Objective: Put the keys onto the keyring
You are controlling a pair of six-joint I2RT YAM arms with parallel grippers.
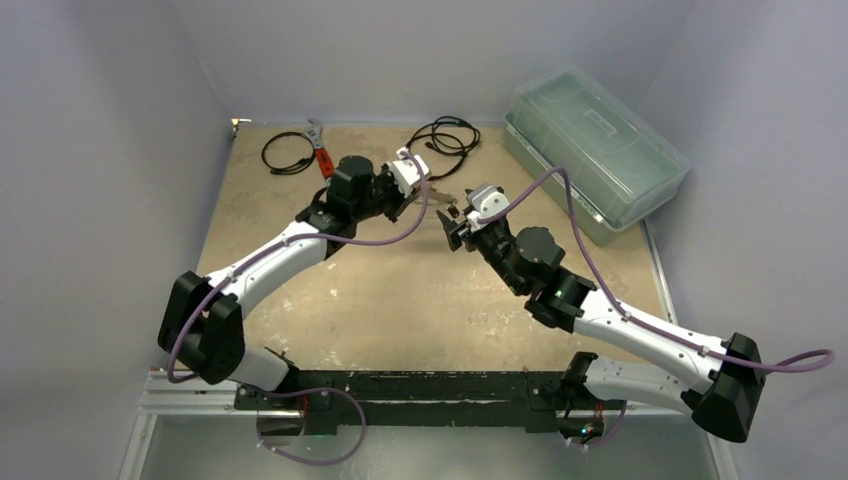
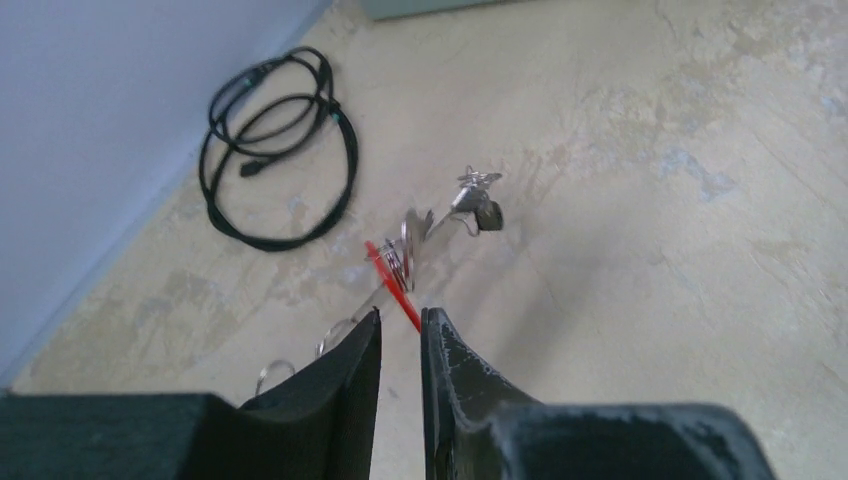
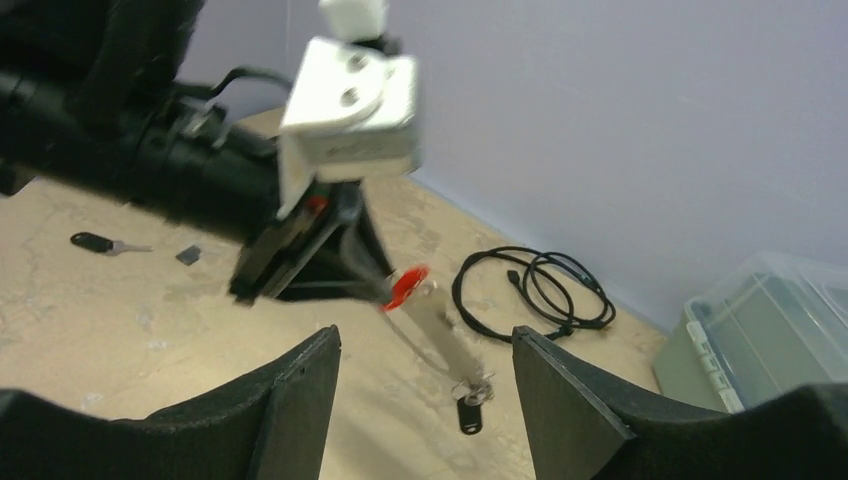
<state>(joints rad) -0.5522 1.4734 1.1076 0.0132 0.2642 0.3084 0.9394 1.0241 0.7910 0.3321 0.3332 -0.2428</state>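
My left gripper (image 1: 418, 203) (image 2: 401, 316) is shut on a red key (image 2: 392, 278), seen edge-on at its fingertips, and holds it above the table. A thin grey keyring (image 2: 412, 238) hangs from the red key, with a dark key (image 2: 489, 216) at its far end. In the right wrist view the red key (image 3: 406, 286) sits at the left fingertips and the dark key (image 3: 470, 416) dangles below on the blurred keyring (image 3: 440, 340). My right gripper (image 1: 455, 232) (image 3: 425, 365) is open and empty, facing this bundle from close by. Another dark-headed key (image 3: 96, 242) lies on the table. No blue key shows.
Two black coiled cables (image 1: 289, 152) (image 1: 446, 135) and a red-handled wrench (image 1: 320, 152) lie at the back. A clear plastic box (image 1: 592, 150) stands at the back right. Small metal rings (image 2: 272, 372) are part of the keyring held by the left gripper. A small dark piece (image 3: 188, 255) lies by the loose key.
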